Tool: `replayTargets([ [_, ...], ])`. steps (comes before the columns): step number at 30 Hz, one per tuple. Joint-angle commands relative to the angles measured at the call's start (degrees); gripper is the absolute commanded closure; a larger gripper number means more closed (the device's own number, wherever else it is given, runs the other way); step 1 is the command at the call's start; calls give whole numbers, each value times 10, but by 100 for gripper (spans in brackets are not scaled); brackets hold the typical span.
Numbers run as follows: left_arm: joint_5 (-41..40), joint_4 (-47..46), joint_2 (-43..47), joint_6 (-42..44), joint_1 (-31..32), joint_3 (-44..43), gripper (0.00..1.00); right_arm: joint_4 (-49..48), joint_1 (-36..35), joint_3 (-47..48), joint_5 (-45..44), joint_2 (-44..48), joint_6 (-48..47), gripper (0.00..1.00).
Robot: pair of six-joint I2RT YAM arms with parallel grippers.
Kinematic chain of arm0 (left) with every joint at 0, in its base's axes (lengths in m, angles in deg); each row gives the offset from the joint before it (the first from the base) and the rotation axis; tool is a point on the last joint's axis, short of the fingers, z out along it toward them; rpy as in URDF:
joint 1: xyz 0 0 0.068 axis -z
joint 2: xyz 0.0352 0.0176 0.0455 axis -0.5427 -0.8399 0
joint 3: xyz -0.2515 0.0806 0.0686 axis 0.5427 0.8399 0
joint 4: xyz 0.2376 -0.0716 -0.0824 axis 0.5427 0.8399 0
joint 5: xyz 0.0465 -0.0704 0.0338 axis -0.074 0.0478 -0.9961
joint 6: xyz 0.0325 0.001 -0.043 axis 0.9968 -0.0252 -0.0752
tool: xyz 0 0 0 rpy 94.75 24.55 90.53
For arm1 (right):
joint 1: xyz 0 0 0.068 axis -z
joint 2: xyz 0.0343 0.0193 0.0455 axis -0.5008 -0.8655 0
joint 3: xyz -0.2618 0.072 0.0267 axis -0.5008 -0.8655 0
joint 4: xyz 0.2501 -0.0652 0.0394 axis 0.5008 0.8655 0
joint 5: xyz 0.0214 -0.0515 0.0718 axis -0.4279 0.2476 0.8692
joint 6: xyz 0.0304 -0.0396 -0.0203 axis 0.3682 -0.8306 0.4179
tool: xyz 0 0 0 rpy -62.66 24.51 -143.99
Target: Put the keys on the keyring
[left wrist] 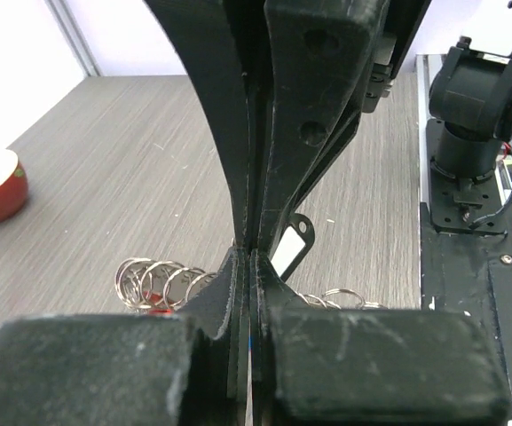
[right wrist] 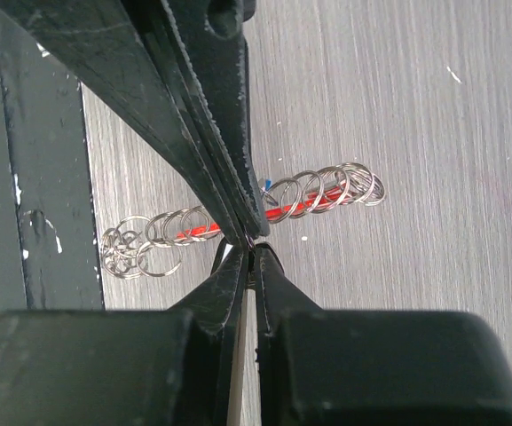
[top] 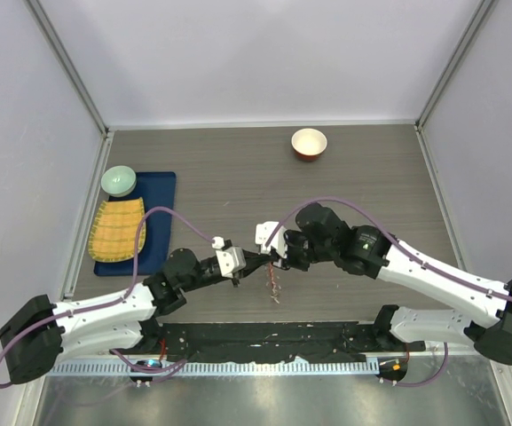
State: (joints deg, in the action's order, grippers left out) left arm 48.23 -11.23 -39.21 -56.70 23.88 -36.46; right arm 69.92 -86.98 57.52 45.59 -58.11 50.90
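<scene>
The two grippers meet tip to tip at the lower middle of the top view. The left gripper (left wrist: 251,266) has its fingers pressed together, and so does the right gripper (right wrist: 252,266). Whether anything thin sits between them I cannot tell. The keyring (right wrist: 313,200), a red bar strung with silvery rings, runs across mid-frame just behind the right fingertips. A black-rimmed white key (left wrist: 291,250) shows just right of the left fingertips.
</scene>
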Motion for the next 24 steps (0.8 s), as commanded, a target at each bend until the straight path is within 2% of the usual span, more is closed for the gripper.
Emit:
replayTargets([
  [1,-57,-46,21,-6,-2,21,100,-62,-3,-27,-35,36,47,94],
  [11,-93,-106,49,-13,-2,48,100,-143,-1,-112,-55,87,107,90],
  [15,-100,-114,53,-15,-2,51,100,-155,-1,-132,-48,90,126,83],
  [17,-102,-129,55,-19,-2,57,100,-162,-1,-143,-45,89,131,84],
  [20,-108,-153,55,-24,-2,61,100,-179,-1,-160,-35,86,142,92],
  [24,-100,-162,44,-26,-2,58,100,-207,-1,-172,-35,85,156,90],
])
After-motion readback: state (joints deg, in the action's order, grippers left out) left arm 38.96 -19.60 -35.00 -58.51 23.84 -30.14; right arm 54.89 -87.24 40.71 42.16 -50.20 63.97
